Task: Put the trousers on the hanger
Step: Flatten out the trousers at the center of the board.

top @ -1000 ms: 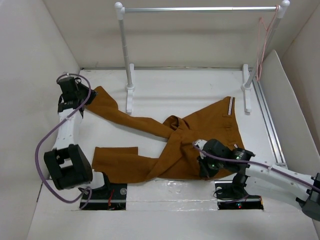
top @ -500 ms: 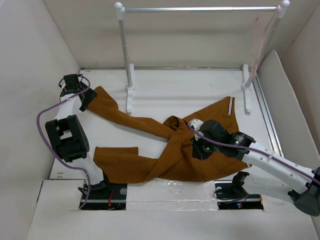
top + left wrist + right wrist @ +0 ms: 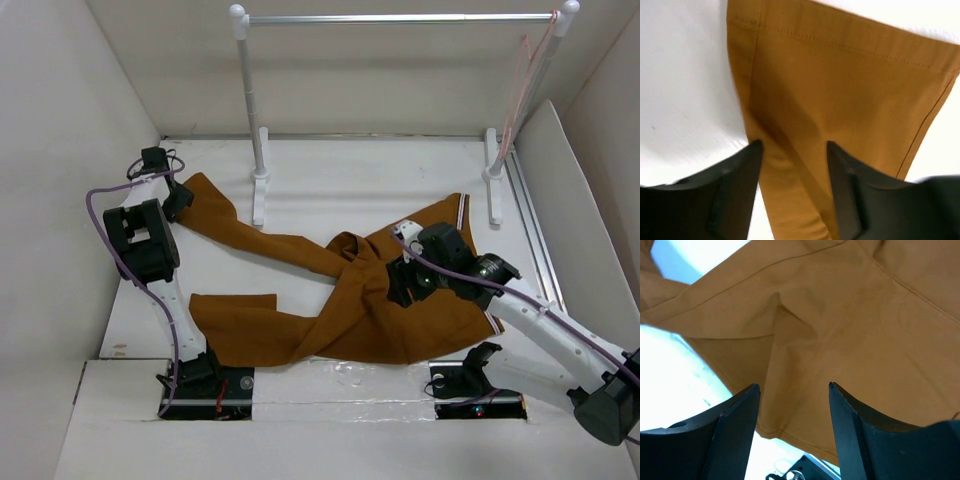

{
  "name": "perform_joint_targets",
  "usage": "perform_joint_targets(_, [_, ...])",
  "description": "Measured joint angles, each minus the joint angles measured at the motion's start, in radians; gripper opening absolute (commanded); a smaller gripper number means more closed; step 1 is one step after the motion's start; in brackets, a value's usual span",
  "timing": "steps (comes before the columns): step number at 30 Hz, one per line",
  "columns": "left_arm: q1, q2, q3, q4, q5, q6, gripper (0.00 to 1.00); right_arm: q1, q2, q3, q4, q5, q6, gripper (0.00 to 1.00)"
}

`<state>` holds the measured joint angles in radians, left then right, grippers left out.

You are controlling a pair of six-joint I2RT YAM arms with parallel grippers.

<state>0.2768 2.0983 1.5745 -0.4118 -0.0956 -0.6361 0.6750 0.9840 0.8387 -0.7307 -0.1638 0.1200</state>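
Note:
The rust-brown trousers (image 3: 340, 300) lie spread and crumpled on the white table, with the striped waistband (image 3: 462, 212) at the right. One leg runs to the far left, where my left gripper (image 3: 178, 200) hovers over its hem. In the left wrist view, that gripper (image 3: 792, 150) is open and a fold of the trousers (image 3: 840, 75) runs between its fingers (image 3: 735, 195). My right gripper (image 3: 400, 285) hangs open just above the trousers' middle, and in its own view (image 3: 793, 386) nothing is pinched. The pale pink hanger (image 3: 520, 90) hangs from the right end of the rail.
The silver rail (image 3: 400, 18) stands on white posts (image 3: 258, 170) with feet on the table at the back. A metal track (image 3: 535, 240) and a slanted wall panel run along the right side. Both arm bases (image 3: 210, 385) sit at the near edge.
Both grippers have opened, and the right one has let go of the cloth. The right gripper has risen and moved away from the near edge, over the trousers' middle. The left arm has reached down to the leg hem.

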Motion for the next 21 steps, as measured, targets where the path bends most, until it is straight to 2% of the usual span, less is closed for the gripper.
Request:
perform_joint_targets(1, [0.0,0.0,0.0,-0.002,-0.004,0.0,0.29,-0.022,-0.001,0.0,-0.002,-0.008,-0.014,0.63])
perform_joint_targets(2, [0.0,0.001,0.0,-0.006,-0.008,-0.003,0.17,-0.045,-0.001,0.001,-0.003,-0.023,-0.027,0.63])
perform_joint_targets(3, [0.0,0.005,0.0,-0.013,-0.007,-0.003,0.05,-0.069,0.0,0.004,-0.003,-0.03,-0.039,0.63])
perform_joint_targets(4, [0.0,0.007,0.0,-0.018,-0.006,-0.001,0.0,-0.092,0.0,0.007,-0.002,-0.031,-0.05,0.63])
perform_joint_targets(11, [-0.005,-0.007,0.002,-0.032,-0.01,0.009,0.0,-0.173,0.016,0.034,-0.002,-0.065,-0.114,0.64])
perform_joint_targets(15, [0.0,-0.134,-0.088,-0.006,-0.042,0.023,0.0,-0.184,0.02,0.037,0.0,-0.084,-0.128,0.64])
perform_joint_targets(17, [0.012,-0.23,-0.155,0.015,-0.045,0.038,0.33,-0.189,0.021,0.037,0.006,-0.1,-0.132,0.64])
perform_joint_targets(19, [0.029,-0.292,-0.173,0.021,-0.04,0.049,0.57,-0.192,0.028,0.037,0.016,-0.117,-0.136,0.64])
perform_joint_targets(21, [0.045,-0.287,-0.138,0.022,-0.032,0.058,0.61,-0.195,0.045,0.037,0.026,-0.132,-0.144,0.64])
